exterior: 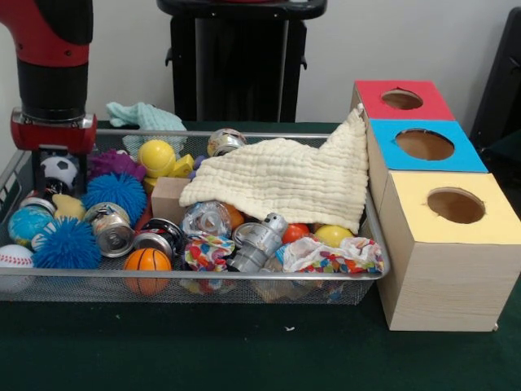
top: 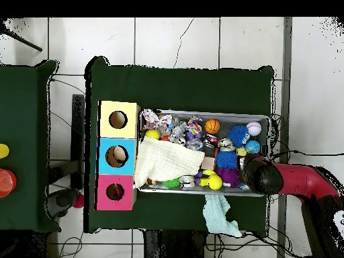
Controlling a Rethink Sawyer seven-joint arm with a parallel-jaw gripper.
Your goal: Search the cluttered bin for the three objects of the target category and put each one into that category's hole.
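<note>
The wire mesh bin (exterior: 195, 275) is full of mixed toys; it also shows in the overhead view (top: 201, 113). My gripper (exterior: 57, 163) hangs low over the bin's far left corner, by a small soccer ball (exterior: 59, 169). In the overhead view my gripper (top: 259, 171) is at the bin's right end. It is open. A pale yellow soft thing (exterior: 69, 208), maybe a plush toy, lies just beside it. No tiger shows. The red-surrounded hole (exterior: 401, 99) is on the farthest box, and also shows in the overhead view (top: 115, 192).
A cream cloth (exterior: 285, 175) drapes over the bin's right half and against the boxes. Blue spiky balls (exterior: 122, 194), a purple one (exterior: 114, 163), a yellow ball (exterior: 156, 155), cans (exterior: 110, 228) and a basketball (exterior: 147, 261) crowd the bin. A mint cloth (top: 218, 213) lies outside.
</note>
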